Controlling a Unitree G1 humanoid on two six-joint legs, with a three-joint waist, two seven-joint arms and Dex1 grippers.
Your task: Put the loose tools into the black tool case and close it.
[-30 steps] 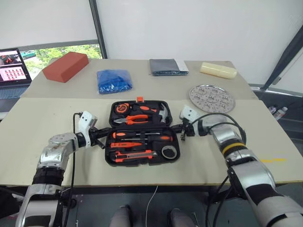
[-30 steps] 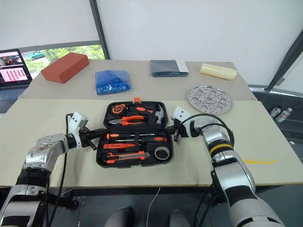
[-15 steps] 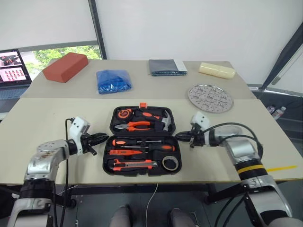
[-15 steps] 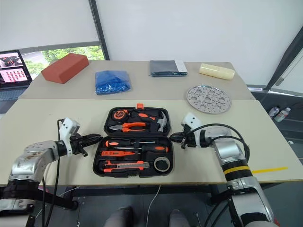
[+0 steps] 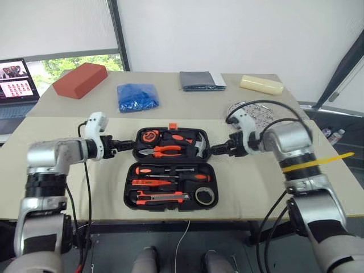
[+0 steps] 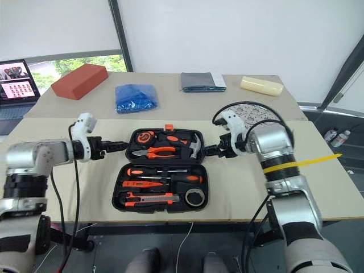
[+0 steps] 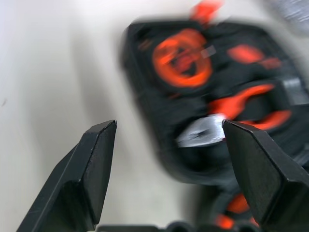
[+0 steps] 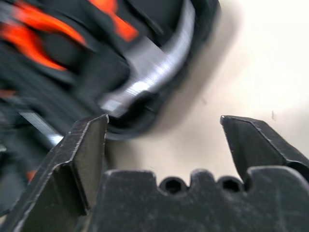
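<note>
We are holding our left gripper (image 5: 126,143) with fingers apart, empty, just beside the far left corner of the black tool case (image 5: 171,169), which is lying open and flat on the table (image 5: 68,187), tools seated inside. We are judging the lid half rigid, light and hinged, best taken at both outer edges. Our right gripper (image 5: 218,151) is hovering likewise spread beside the far right corner.

Head eyes look down; wrist views closely share the black tool case (image 5: 170,170).
</note>
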